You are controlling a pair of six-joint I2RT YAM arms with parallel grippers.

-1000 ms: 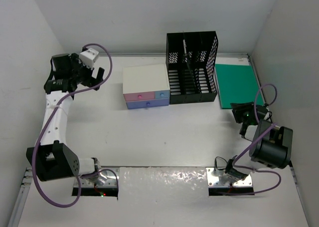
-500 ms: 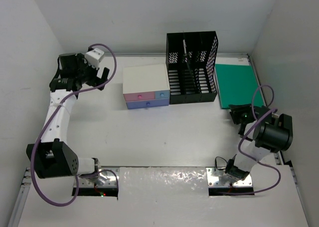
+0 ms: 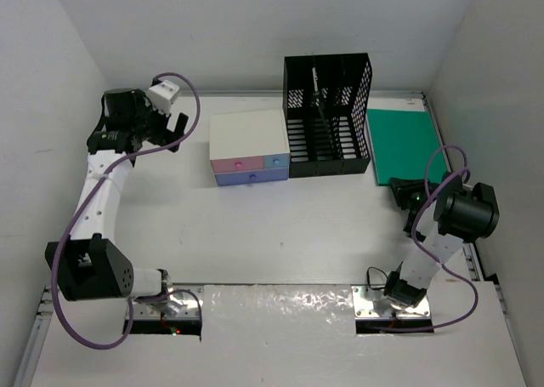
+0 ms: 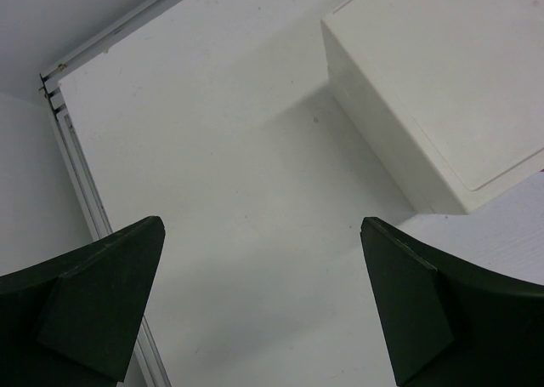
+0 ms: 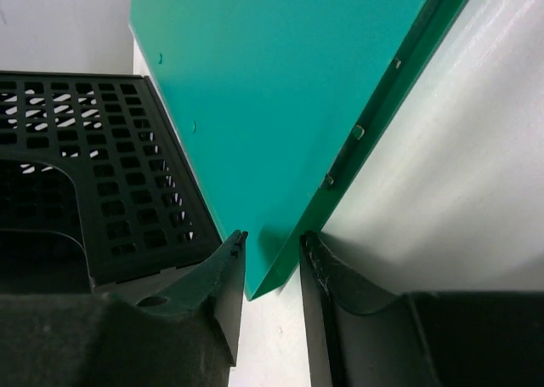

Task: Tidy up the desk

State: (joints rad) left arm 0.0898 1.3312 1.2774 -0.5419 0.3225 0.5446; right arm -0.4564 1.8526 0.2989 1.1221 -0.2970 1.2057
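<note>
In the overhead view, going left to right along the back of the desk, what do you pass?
The left gripper, drawer box, black file rack, green folder.

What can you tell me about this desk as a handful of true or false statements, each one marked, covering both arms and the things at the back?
1. The flat green plastic folder lies to the right of the black mesh file rack. True.
2. The left jaws stand wide apart with nothing between them. True.
3. The small white-topped drawer box has only pink drawers. False: its front shows one pink drawer and blue ones.
4. The right jaws hover over the drawer box. False: they flank the near corner of the green folder.
5. The file rack stands at the near edge of the matte white desk. False: it stands at the far side.
</note>
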